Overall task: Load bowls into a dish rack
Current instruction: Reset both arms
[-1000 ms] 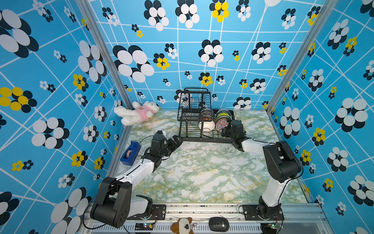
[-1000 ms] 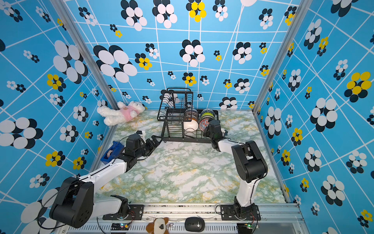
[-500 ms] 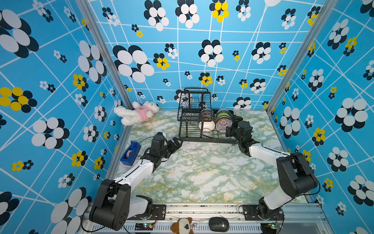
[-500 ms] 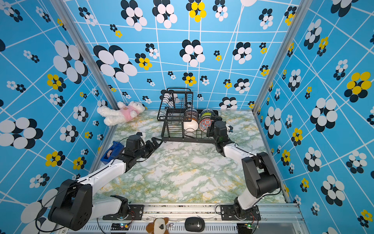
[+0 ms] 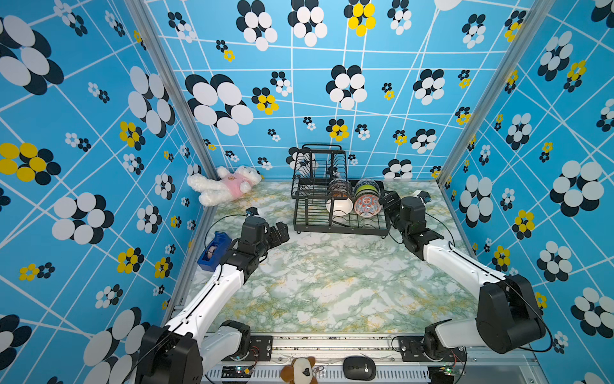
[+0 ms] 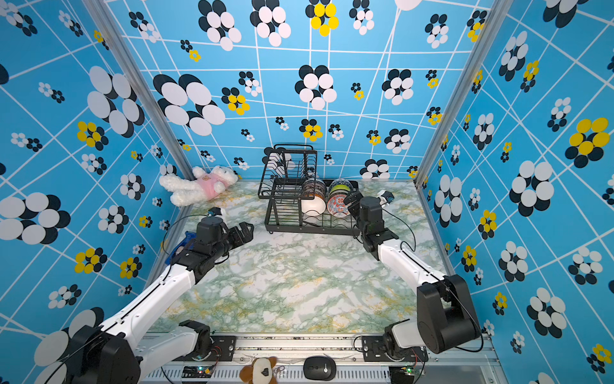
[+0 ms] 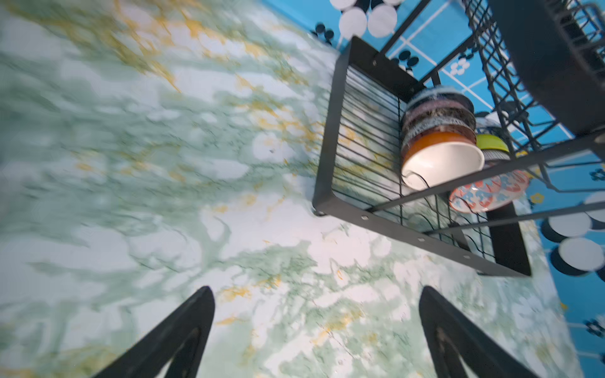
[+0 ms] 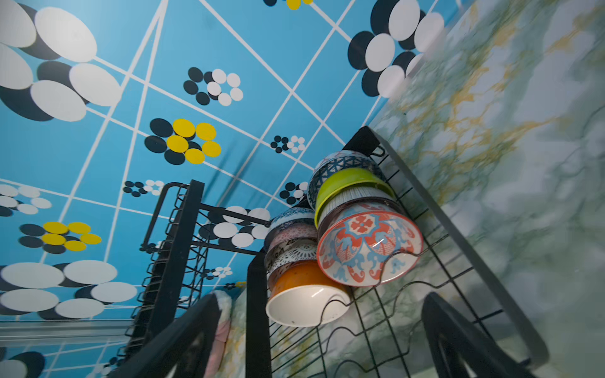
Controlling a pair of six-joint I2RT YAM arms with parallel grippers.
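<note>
The black wire dish rack (image 5: 342,230) (image 6: 309,230) stands at the back middle of the marble table. Several bowls stand on edge in two rows in its lower tray. The front ones are a white-inside bowl (image 5: 339,206) (image 8: 304,309) and a red-blue floral bowl (image 5: 365,205) (image 8: 366,245), with a lime green bowl (image 8: 343,183) behind the floral one. My right gripper (image 5: 387,203) (image 8: 322,296) is open at the rack's right front corner, close to the floral bowl and holding nothing. My left gripper (image 5: 280,232) (image 7: 316,291) is open over bare table, left of the rack's front corner (image 7: 327,137).
A white and pink plush toy (image 5: 226,186) lies at the back left. A blue tape dispenser (image 5: 214,249) sits at the table's left edge beside my left arm. The rack's raised upper basket (image 5: 319,166) stands at its back left. A mouse (image 5: 358,367) lies on the front rail.
My right arm's elbow has dropped down and out toward the front right, and its gripper has stayed by the rack's right front corner. The left arm has drawn its gripper up and a little to the left.
</note>
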